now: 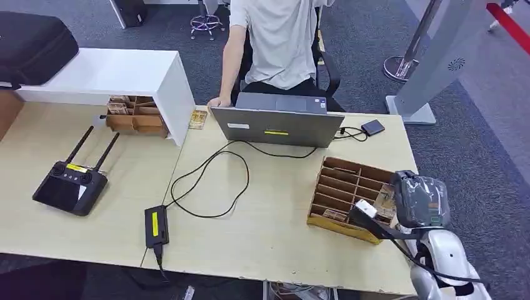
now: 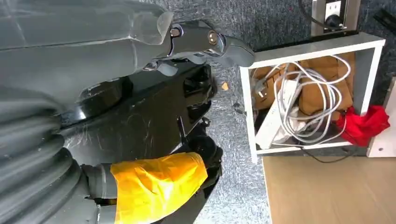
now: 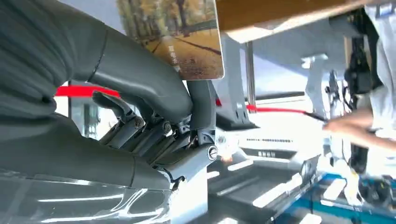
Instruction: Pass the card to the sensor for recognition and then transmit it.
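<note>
At the table's right edge: the right hand [image 1: 417,201] sits against the wooden slotted card rack [image 1: 337,187], with the card [image 1: 384,201] at its fingers, just above the rack's near-right corner.
Step in hand: lifting a card clear of the rack, by my reading; it has not yet gone to the sensor.
Card and hand: in the right wrist view the card [image 3: 180,37], printed with an autumn avenue, stands pinched between the thick thumb [image 3: 135,70] and a dark finger [image 3: 201,105], most of its face clear of the grip.
Right hand: closed on the card, other fingers curled beneath.
Left hand: the left hand [image 2: 187,44] hangs over the carpet holding nothing; whether it is spread or curled I cannot tell.
Next move: carry the card across to the small black reader [image 1: 372,127] cabled beside the laptop [image 1: 278,125], and present it flat and close without loosening the pinch.
Person: seated behind the laptop, one hand on the table.
</note>
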`<state>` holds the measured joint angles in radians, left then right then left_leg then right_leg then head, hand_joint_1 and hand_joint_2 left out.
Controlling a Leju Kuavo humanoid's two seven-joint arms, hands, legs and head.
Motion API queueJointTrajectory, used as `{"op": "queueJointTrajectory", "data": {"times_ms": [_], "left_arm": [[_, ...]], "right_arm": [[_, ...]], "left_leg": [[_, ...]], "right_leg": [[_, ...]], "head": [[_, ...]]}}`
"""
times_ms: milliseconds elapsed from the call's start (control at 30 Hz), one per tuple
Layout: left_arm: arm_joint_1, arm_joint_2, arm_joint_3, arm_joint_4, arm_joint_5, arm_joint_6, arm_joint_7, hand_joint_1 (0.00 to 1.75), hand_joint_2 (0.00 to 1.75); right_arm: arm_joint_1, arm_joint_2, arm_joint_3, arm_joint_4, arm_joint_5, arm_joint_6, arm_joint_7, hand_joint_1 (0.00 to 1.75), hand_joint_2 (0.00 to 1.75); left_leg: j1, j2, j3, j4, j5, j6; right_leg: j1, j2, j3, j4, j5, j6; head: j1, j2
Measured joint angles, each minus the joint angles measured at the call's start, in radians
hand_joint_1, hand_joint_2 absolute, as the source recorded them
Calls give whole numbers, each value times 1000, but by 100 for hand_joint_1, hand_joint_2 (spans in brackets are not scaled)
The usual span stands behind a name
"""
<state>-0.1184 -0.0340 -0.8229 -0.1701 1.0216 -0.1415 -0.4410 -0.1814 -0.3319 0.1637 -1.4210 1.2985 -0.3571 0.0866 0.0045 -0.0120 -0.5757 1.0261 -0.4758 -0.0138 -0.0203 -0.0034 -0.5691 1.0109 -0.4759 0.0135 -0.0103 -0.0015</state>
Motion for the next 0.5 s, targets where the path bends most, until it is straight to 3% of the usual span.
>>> {"op": "queueJointTrajectory", "data": {"times_ms": [500], "left_arm": [[-9,-2,0,0,-16,-16,8,0,175]], "right_arm": [[-138,-28,43,-15,1,59,-6,171,175]], "left_leg": [[0,0,0,0,0,0]], "right_leg": [[0,0,0,0,0,0]], "head": [[0,0]]}}
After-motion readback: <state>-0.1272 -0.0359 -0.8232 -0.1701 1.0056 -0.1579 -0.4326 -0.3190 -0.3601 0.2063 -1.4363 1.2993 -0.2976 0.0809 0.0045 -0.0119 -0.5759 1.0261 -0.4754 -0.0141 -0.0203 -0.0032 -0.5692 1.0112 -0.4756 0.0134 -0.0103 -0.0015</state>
